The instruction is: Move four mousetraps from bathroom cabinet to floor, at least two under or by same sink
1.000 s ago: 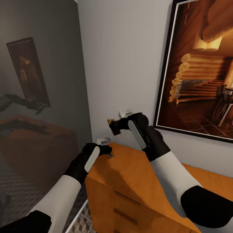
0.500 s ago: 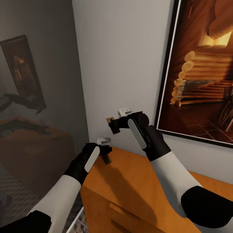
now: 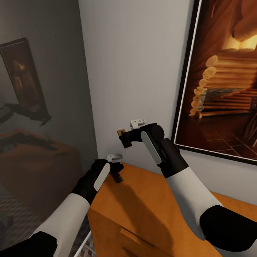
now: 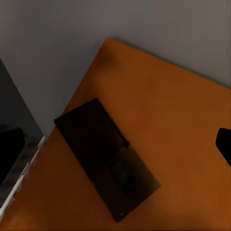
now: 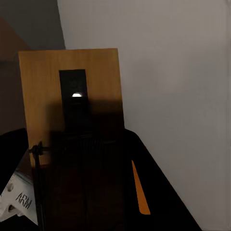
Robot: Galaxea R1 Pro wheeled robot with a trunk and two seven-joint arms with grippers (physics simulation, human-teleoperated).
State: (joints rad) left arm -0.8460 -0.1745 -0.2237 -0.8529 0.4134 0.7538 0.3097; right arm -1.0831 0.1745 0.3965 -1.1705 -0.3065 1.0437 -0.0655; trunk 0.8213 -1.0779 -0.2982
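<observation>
- R gripper (image 3: pixel 123 137) is raised above the cabinet (image 3: pixel 150 200), near the wall; its fingers are clamped on a mousetrap (image 5: pixel 72 106), tan wood face filling the R wrist cam.
- L gripper (image 3: pixel 116 171) sits low over the cabinet's top corner w/ a second mousetrap (image 4: pixel 106 156) under it. That trap looks tilted in the head cam and lies dark over the orange top in the L wrist cam. Can't tell if the L fingers are pinching it or apart.
- Progress, my read: early. One trap in hand for sure, maybe two; none on the bathroom floor (image 3: pixel 21 210) yet.
- Left: carry to the sink, set down, fetch the rest.
- Other two traps, sink: not spotted.
</observation>
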